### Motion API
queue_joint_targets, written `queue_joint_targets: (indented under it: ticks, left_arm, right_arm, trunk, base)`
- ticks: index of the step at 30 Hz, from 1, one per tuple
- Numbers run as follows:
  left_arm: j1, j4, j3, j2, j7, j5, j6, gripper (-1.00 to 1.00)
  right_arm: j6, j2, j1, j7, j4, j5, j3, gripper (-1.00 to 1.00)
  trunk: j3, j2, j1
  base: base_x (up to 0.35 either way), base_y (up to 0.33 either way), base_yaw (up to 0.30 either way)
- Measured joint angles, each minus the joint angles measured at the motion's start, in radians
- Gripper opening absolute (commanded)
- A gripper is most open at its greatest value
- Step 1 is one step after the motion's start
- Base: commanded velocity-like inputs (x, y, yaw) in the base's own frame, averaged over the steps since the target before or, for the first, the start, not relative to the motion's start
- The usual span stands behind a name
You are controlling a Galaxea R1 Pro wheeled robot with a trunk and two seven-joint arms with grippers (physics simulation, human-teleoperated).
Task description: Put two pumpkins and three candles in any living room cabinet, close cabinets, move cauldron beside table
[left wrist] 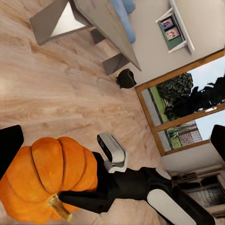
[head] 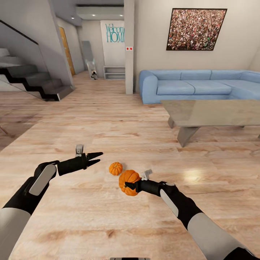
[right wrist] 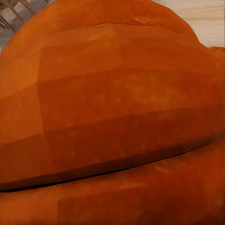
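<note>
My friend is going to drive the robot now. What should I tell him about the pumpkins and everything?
Right gripper: shut on the bigger-looking pumpkin, held above the floor.
Left gripper: open, holding nothing.
The other pumpkin sits on the wooden floor between the arms.
The cauldron stands on the floor close to one end of the coffee table.
Done: one pumpkin picked up.
Left: put both pumpkins and the candles in a cabinet, close the cabinets, check the cauldron.
</note>
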Motion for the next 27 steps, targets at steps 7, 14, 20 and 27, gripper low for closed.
queue_joint_targets:
  ticks: [7,14,20,27]
  left_arm:
    - [0.000,0.003,0.000,0.001,0.001,-0.002,-0.003,1.00]
    - [0.000,0.003,0.000,0.001,0.002,-0.003,-0.003,1.00]
    - [0.000,0.003,0.000,0.003,0.002,-0.003,-0.003,1.00]
    - [0.000,0.003,0.000,0.003,0.002,-0.003,-0.003,1.00]
  right_arm:
    - [-0.001,0.000,0.000,-0.005,0.000,0.000,-0.001,-1.00]
    - [-0.004,-0.001,0.000,-0.004,0.002,-0.001,-0.001,-1.00]
    - [-0.005,-0.001,0.000,-0.003,0.002,-0.002,-0.001,-1.00]
    - [-0.005,-0.001,-0.001,-0.003,0.002,-0.002,-0.001,-1.00]
  trunk:
    - [0.000,0.000,0.000]
    - [0.000,0.000,0.000]
    - [0.000,0.000,0.000]
    - [0.000,0.000,0.000]
  base:
    - [0.219,0.000,0.190]
    - [0.325,0.000,0.013]
    - [0.329,0.000,0.000]
    - [0.329,0.000,0.000]
